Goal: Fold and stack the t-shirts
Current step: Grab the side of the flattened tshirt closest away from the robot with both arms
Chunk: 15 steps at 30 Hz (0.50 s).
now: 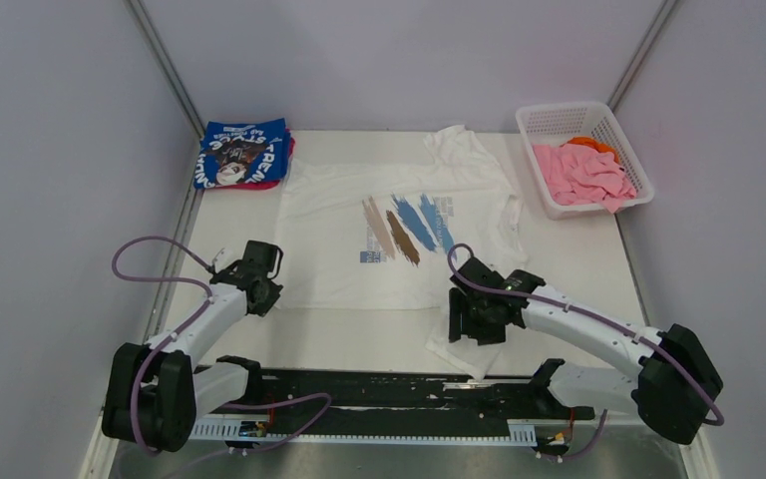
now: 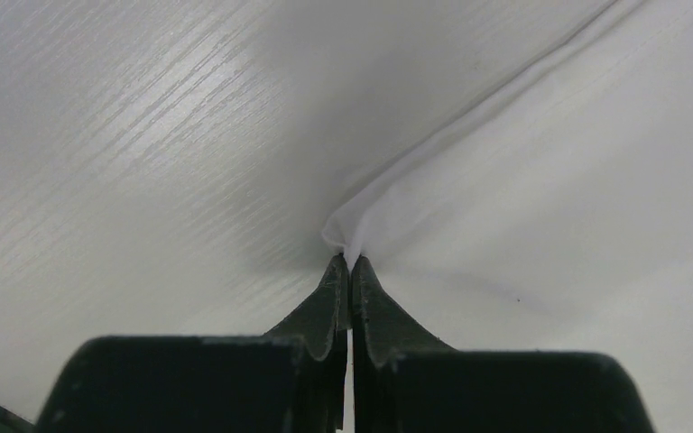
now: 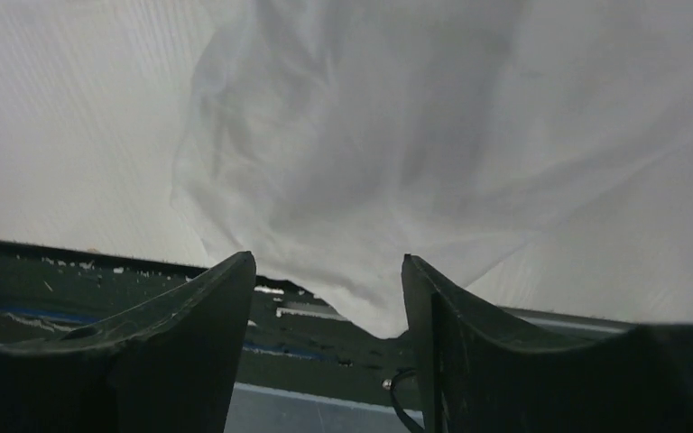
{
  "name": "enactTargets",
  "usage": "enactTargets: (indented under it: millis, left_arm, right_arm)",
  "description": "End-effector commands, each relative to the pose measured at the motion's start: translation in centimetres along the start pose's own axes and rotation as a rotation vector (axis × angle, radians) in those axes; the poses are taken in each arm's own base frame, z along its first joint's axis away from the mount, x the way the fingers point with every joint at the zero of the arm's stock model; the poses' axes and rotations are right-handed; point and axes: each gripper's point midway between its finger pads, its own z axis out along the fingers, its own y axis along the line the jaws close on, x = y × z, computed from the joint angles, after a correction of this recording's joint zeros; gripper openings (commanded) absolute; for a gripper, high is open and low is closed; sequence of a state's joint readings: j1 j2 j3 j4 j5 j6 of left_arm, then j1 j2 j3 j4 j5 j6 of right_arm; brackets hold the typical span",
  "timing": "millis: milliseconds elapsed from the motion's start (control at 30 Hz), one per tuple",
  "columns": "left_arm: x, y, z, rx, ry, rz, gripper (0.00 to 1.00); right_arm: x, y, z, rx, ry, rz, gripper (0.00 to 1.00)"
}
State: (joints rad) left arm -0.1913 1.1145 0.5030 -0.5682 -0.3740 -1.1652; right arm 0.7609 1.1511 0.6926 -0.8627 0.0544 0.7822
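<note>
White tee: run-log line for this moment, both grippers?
left gripper: shut on white tee near-left corner | right gripper: open, astride near-right edge | blue tee: folded, far left | pink tee: in basket

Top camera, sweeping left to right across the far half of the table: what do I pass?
Folded blue t-shirt → white t-shirt spread flat → basket holding the pink t-shirt.

1. We are seeing white shells and black joints on the left arm (image 1: pixel 199 324) and the right arm (image 1: pixel 588 321).
2. We are seeing a purple cable (image 1: pixel 145 244) looping along each arm.
3. We are noticing dark, wedge-shaped fingers (image 3: pixel 189 316) tapering to narrow tips on the left gripper (image 2: pixel 350 263) and the right gripper (image 3: pixel 328 262).
4. We are seeing a black, scuffed rail (image 1: pixel 389 391) joining the bases.
</note>
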Motion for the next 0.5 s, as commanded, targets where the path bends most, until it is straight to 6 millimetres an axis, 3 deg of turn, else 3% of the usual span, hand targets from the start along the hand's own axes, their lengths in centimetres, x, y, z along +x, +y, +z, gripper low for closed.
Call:
enactTargets:
  millis: [0, 167, 467]
  left_arm:
    - [-1.0, 0.6, -0.4, -0.019, -0.051, -0.003, 0.00]
    - [-1.0, 0.5, -0.5, -0.017, -0.047, -0.001, 0.00]
    - [-0.7, 1.2, -0.7, -0.038, -0.034, 0.006, 0.00]
  right_arm:
    - [4.9, 0.9, -1.0, -0.012, 0.172, 0.005, 0.60]
    - [7.3, 1.2, 0.2, -0.019, 0.246, -0.031, 0.46]
    - [7.7, -0.3, 4.1, 0.102, 0.253, 0.026, 0.33]
